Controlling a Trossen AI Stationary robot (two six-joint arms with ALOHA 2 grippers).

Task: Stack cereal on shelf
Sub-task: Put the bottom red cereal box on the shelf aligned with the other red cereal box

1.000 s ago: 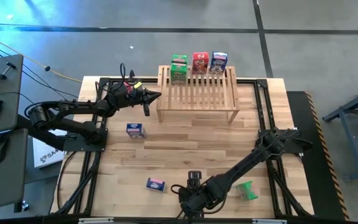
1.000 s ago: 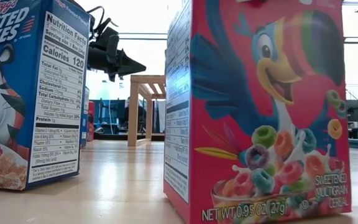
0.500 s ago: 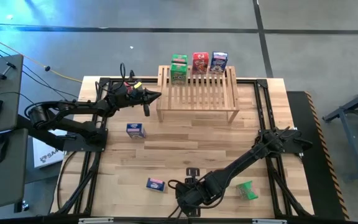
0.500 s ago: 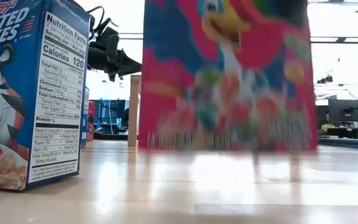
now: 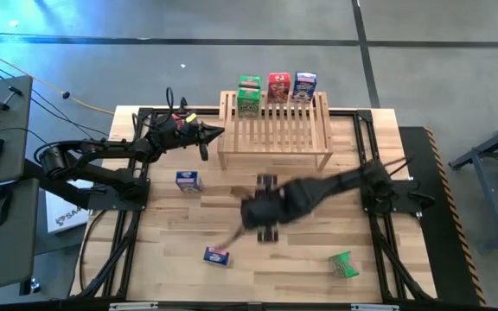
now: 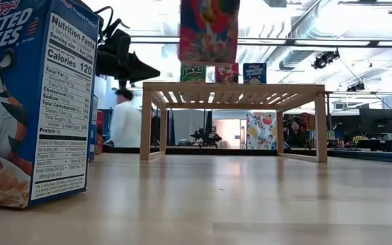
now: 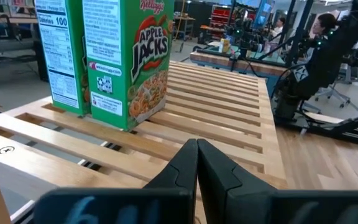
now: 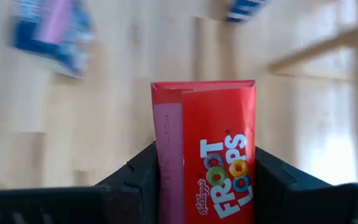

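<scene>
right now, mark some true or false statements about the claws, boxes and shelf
1. The right claw grips a red Froot Loops box. True.
2. The left claw is wide open. False: it is shut, beside the shelf.
3. Boxes stand at the shelf's far edge. True: a green box among them.
4. The green box on the table is held. False: it lies alone.

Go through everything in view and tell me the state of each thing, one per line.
Right claw: shut on the Froot Loops box, lifted off the table.
Left claw: shut, empty, beside the shelf.
Apple Jacks box: upright on the shelf.
Green box: lying on the table.
</scene>
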